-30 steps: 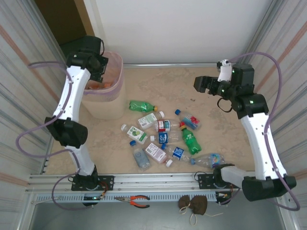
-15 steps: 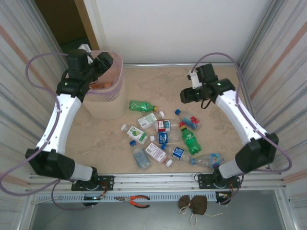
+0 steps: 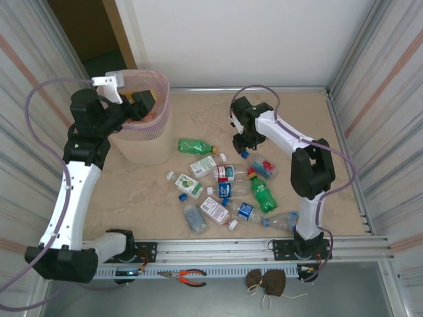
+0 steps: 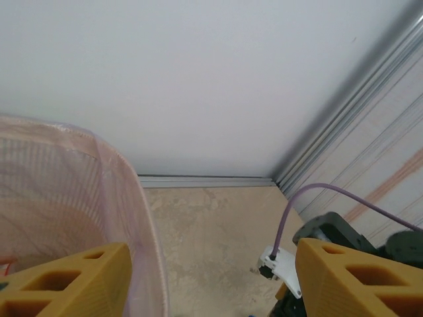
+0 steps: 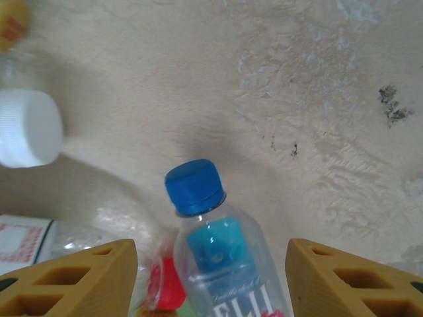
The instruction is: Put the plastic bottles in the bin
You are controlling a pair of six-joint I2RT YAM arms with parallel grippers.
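Note:
The beige bin (image 3: 144, 146) with its pink liner (image 4: 79, 191) stands at the back left. My left gripper (image 3: 137, 105) hangs open at the bin's near rim, nothing between its yellow fingers (image 4: 73, 284). Several plastic bottles (image 3: 221, 191) lie scattered in the middle of the table, a green one (image 3: 195, 145) nearest the bin. My right gripper (image 3: 243, 140) is low over a clear blue-capped bottle (image 5: 218, 257) (image 3: 259, 163). Its fingers (image 5: 357, 281) stand either side of the bottle's shoulder with gaps showing. A red cap (image 5: 164, 284) lies just beside that bottle.
A white-capped bottle (image 5: 26, 129) lies left of my right gripper. Orange-handled pliers (image 3: 192, 277) and a brown bundle (image 3: 266, 282) rest on the front rail. Ribbed side walls and the white back wall close the table in.
My right arm has swung left and down from the far right onto the blue-capped bottle, its jaws narrowing. My left arm has risen and turned at the bin's rim.

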